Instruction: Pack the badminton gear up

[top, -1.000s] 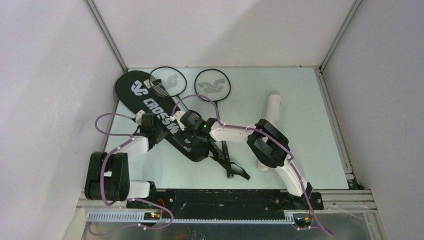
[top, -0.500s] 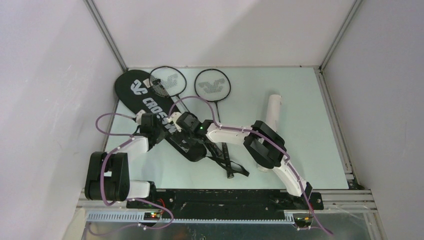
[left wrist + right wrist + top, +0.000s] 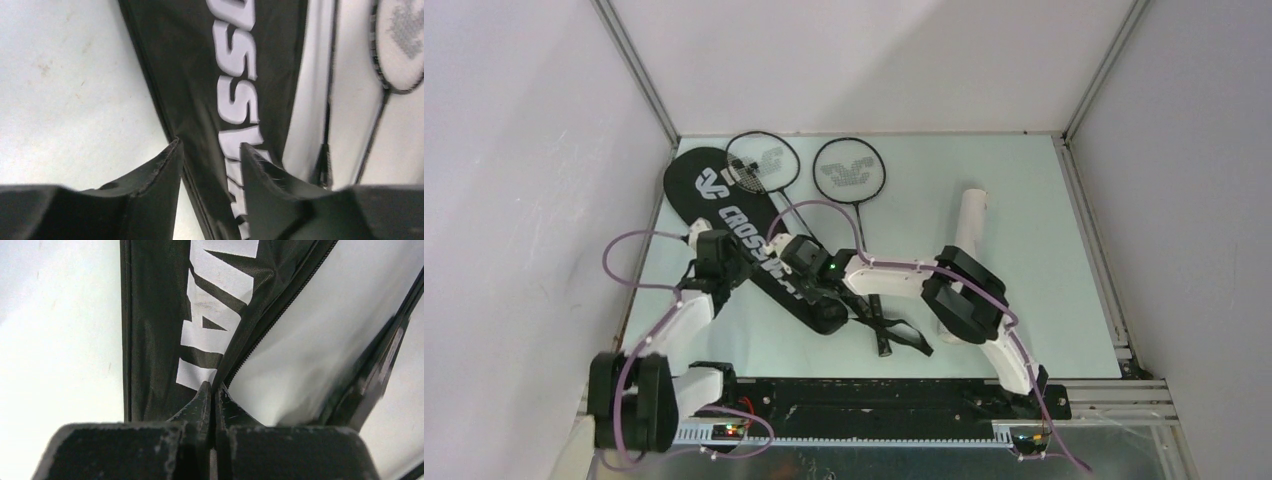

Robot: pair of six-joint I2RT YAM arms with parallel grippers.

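The black "CROSSWAY" racket bag (image 3: 724, 205) lies slantwise on the pale table, its narrow end towards me. Two black rackets lie behind it with their heads (image 3: 762, 160) (image 3: 849, 170) at the far side. A long white tube (image 3: 969, 225) lies on the right. My left gripper (image 3: 727, 262) (image 3: 210, 150) stands open astride the bag's (image 3: 200, 75) left edge. My right gripper (image 3: 796, 272) (image 3: 212, 390) is shut on the zip edge of the bag (image 3: 155, 315). One racket head (image 3: 400, 45) shows at the top right of the left wrist view.
A black strap (image 3: 899, 335) and the racket handles trail off the bag's near end towards the arm bases. White walls close in the table on the left, back and right. A metal rail (image 3: 1094, 250) runs along the right edge.
My right gripper has shut on the bag's zip edge. My left gripper has opened and has risen a little. The bag has shifted slightly to the right.
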